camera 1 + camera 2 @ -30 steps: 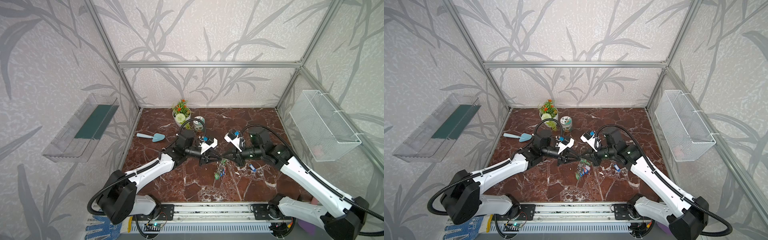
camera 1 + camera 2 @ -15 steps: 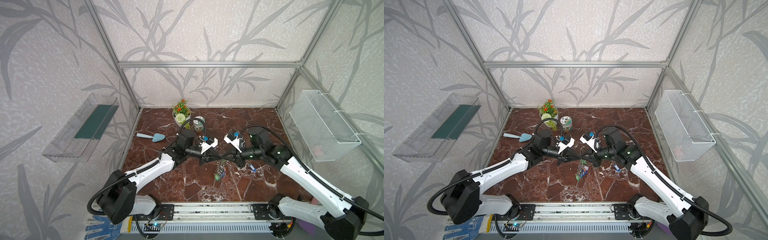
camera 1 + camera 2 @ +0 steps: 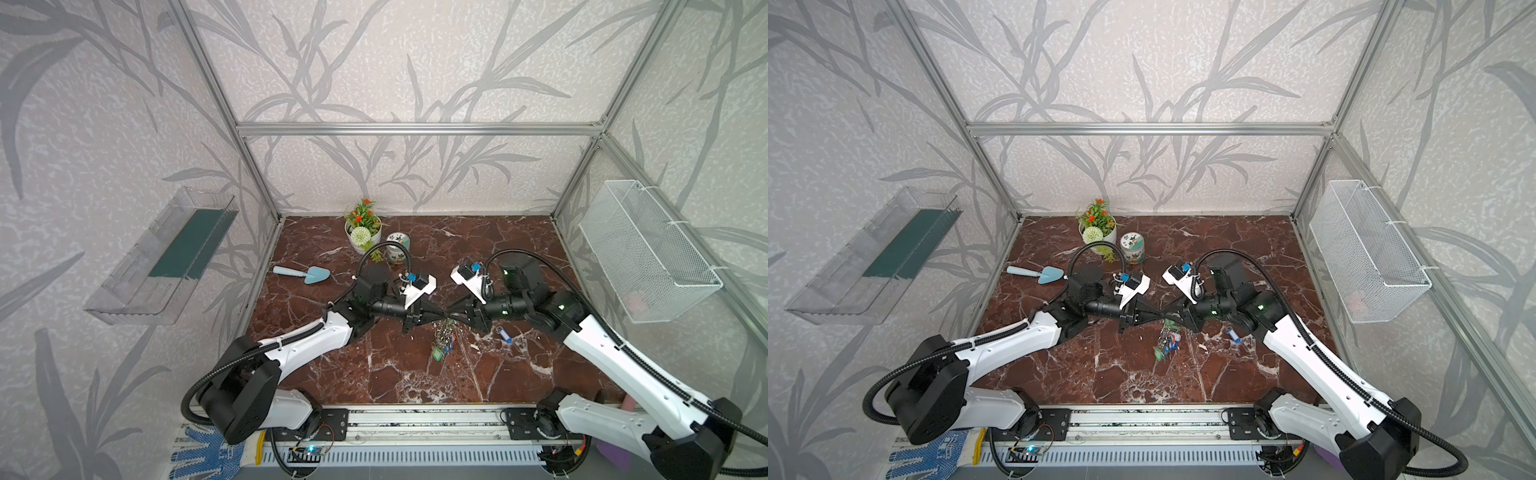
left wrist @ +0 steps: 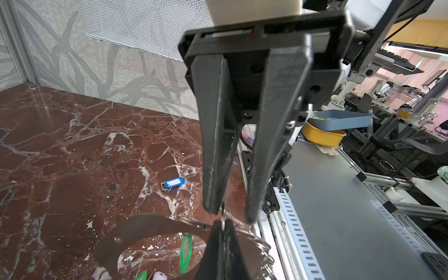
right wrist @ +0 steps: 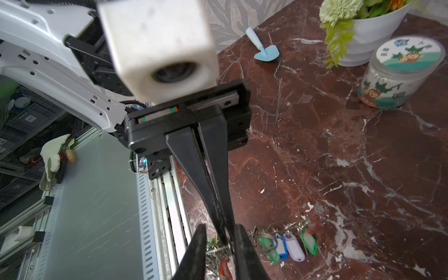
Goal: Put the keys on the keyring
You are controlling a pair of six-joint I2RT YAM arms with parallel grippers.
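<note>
My left arm (image 3: pixel 307 343) and right arm (image 3: pixel 615 357) reach inward, low, wrists near level, tips meeting at centre. Left gripper (image 4: pixel 221 225) pinched tight, fingers pressed together. Right gripper (image 4: pixel 231 214) parted, fingers straddling my left tips.

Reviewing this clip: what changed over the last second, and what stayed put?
The left end effector closed on the keyring, and the right end effector opened, letting it go. The hanging keys, the loose blue key and the trowel stayed put.

White arm shells (image 3: pixel 307 343), black joints (image 3: pixel 245 399), ribbed black cables (image 3: pixel 220 364), tapered black jaws
</note>
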